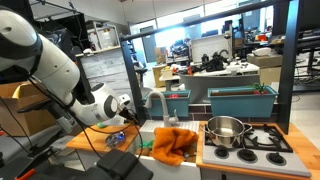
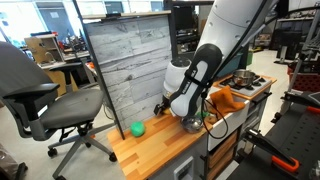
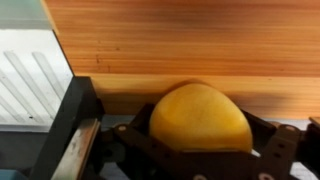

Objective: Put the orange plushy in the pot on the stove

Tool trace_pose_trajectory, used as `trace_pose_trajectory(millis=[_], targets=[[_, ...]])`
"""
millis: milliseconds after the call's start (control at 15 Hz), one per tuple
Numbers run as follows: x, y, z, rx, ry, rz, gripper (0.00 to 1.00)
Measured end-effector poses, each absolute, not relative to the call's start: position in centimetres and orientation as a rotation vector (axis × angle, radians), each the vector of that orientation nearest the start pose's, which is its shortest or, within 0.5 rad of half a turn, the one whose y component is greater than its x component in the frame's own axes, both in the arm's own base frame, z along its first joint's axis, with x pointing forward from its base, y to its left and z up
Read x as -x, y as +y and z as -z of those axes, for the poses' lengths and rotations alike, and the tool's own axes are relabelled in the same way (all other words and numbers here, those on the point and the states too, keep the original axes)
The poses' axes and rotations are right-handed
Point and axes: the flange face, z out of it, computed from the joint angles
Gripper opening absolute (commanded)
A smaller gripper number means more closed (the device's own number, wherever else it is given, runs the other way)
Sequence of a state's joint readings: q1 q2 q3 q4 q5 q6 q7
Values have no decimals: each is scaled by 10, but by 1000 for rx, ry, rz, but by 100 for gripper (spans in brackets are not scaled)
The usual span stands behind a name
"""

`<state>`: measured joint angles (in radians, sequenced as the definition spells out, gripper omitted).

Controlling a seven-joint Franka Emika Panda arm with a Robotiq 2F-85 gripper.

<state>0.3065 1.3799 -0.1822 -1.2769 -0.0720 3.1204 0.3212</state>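
In the wrist view a rounded orange-yellow plushy [image 3: 200, 115] sits between the dark fingers of my gripper [image 3: 200, 150], which close on it from both sides just above the wooden counter [image 3: 180, 40]. In both exterior views the gripper [image 1: 128, 112] [image 2: 166, 109] is low over the wooden counter, and the plushy is mostly hidden there by the arm. The steel pot [image 1: 225, 129] stands on the stove [image 1: 262, 138], well away from the gripper; it also shows far off in an exterior view [image 2: 243, 78].
A crumpled orange cloth [image 1: 172, 143] [image 2: 222, 98] lies in the sink between gripper and stove, beside a faucet [image 1: 158, 103]. A green ball [image 2: 138, 128] lies on the counter. A grey wood-look back panel [image 2: 130, 65] and an office chair [image 2: 45, 100] stand nearby.
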Motion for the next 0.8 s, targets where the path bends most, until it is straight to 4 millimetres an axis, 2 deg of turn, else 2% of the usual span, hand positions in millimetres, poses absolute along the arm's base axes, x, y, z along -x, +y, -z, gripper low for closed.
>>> trace_pose_trajectory(millis=[67,400,600,800], targets=[[-694,128,37,3100,-105,787,37],[-689,120,33,3118,-117,783,1],[-690,121,31,3171,-148,702,0],[-689,127,21,3269,-147,488,0]])
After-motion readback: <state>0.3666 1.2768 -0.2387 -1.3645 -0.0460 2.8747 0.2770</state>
